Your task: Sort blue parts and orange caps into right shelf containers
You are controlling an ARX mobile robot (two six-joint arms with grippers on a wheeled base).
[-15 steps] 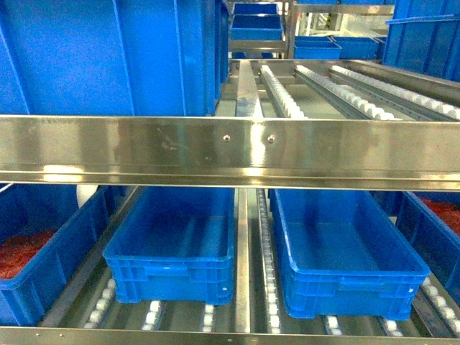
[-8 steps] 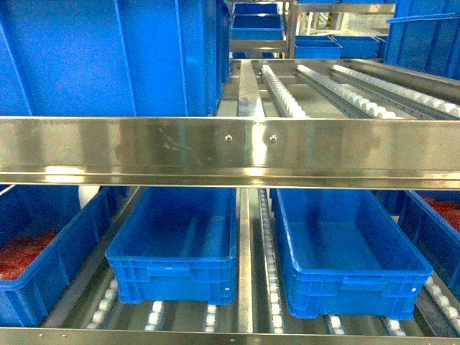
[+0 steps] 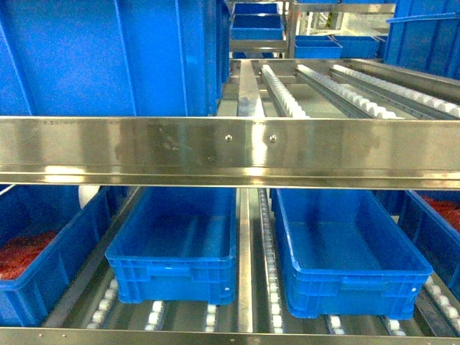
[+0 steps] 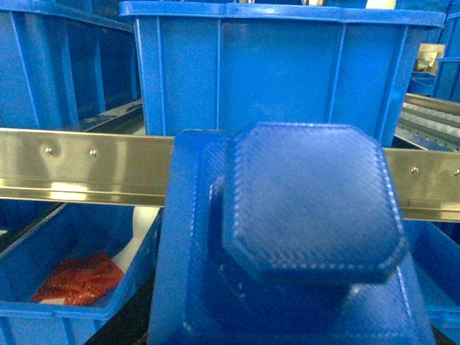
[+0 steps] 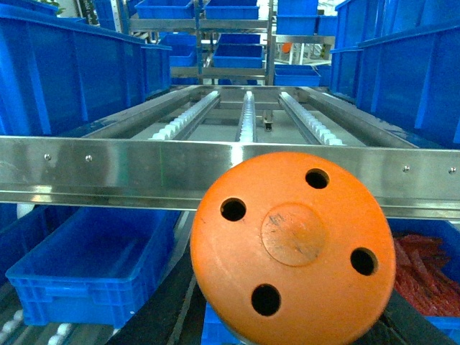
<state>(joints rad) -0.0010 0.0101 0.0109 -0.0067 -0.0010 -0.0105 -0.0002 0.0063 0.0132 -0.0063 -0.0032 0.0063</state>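
A blue part [image 4: 309, 208], an octagonal block on a squarish base, fills the left wrist view right in front of the camera. My left gripper is shut on it, its fingers hidden behind it. An orange cap [image 5: 291, 248], a round disc with several holes, is held just as close in the right wrist view. My right gripper is shut on it, with dark fingers [image 5: 424, 327] showing at its sides. Two empty blue shelf containers [image 3: 172, 277] [image 3: 359, 291] stand side by side on the lower shelf. Neither gripper shows in the head view.
A steel shelf rail [image 3: 230, 151] crosses in front of the lower shelf. Outer crates hold red material [image 3: 21, 251] [image 3: 442, 212]. A tall blue crate [image 3: 108, 57] stands upper left, beside roller tracks [image 3: 287, 93].
The head view has drifted a touch, so the crates sit slightly further right in it. Nothing else differs.
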